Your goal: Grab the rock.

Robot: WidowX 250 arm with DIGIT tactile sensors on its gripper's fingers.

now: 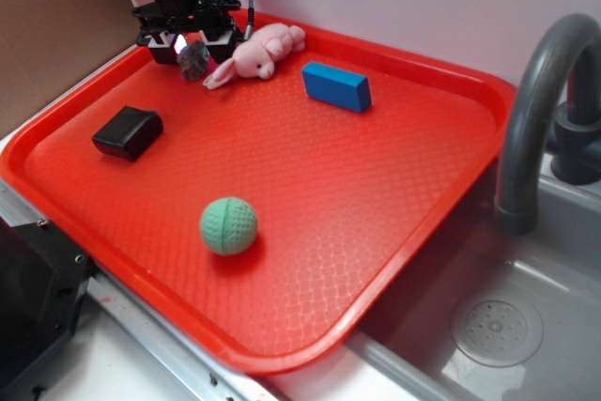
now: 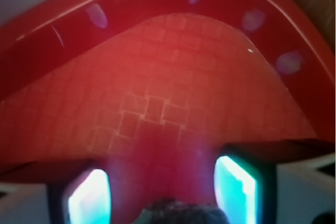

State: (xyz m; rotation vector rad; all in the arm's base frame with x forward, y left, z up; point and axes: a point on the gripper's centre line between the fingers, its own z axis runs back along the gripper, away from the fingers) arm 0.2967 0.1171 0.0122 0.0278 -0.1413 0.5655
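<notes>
**One small rock, held at the tray's far corner**

One jagged grey-brown rock (image 1: 194,64) sat between the fingers of the gripper (image 1: 192,44) at the far left corner of the red tray (image 1: 376,260); the jaws stood narrow, closed against the stone on both sides; whether it hung clear of the tray or rested on it, the exterior view did not settle. The wrist view showed the rock (image 2: 176,212) only as a dark rough lump at the bottom edge, between the two lit pads (image 2: 236,184), with the tray's curved rim just beyond.

By the look of it the grab was made or nearly so; to finish it well the arm would want to keep its squeeze steady and rise straight, since an irregular stone can twist on smooth pads; it should also stay clear of the pink toy rabbit (image 1: 258,54) lying just beside the gripper.

Elsewhere on the tray lay a black block (image 1: 128,131), a blue block (image 1: 336,85) and a green ball (image 1: 228,225), all well apart from the grip; a grey tap (image 1: 535,110) stood over the sink at right.

No brand, label or writing could be read anywhere.
</notes>
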